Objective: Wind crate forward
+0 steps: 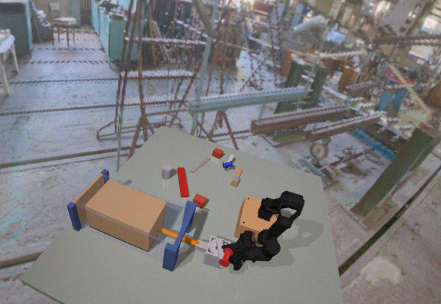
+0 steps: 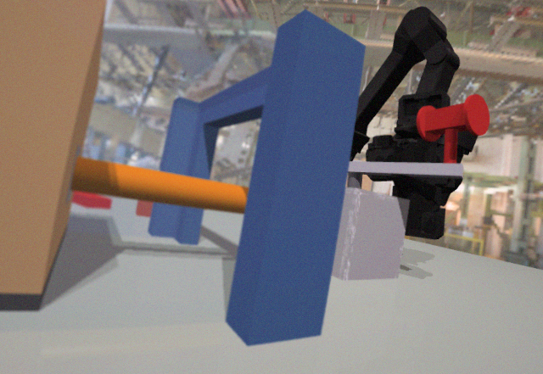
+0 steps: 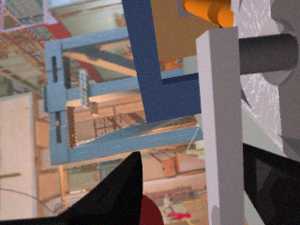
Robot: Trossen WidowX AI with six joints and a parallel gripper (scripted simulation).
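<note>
The tan crate (image 1: 124, 208) (image 2: 47, 120) sits flat in the cubby, its front apart from the blue steel frame (image 1: 171, 256) (image 2: 302, 164) (image 3: 145, 61). An orange strap (image 1: 178, 236) (image 2: 162, 183) (image 3: 211, 11) runs from it through the frame to the grey winch (image 1: 213, 258) (image 2: 372, 234). The handle's grey arm (image 2: 407, 168) (image 3: 222, 117) lies level above the winch, its shaft going down to the winch top. Its red grip (image 1: 224, 256) (image 2: 451, 118) (image 3: 151, 211) stands up at the outer end. My gripper (image 1: 229, 256) (image 3: 184, 154) is part open, fingers either side of the handle arm, not closed on it.
A red bar (image 1: 182, 182), red blocks (image 1: 200, 200) (image 1: 217, 153), a grey cylinder (image 1: 166, 171), a grey strip (image 1: 200, 165), a blue-gripped tool (image 1: 227, 165) and an orange-handled tool (image 1: 236, 178) lie behind the frame. A wooden box (image 1: 251, 216) stands beside the arm.
</note>
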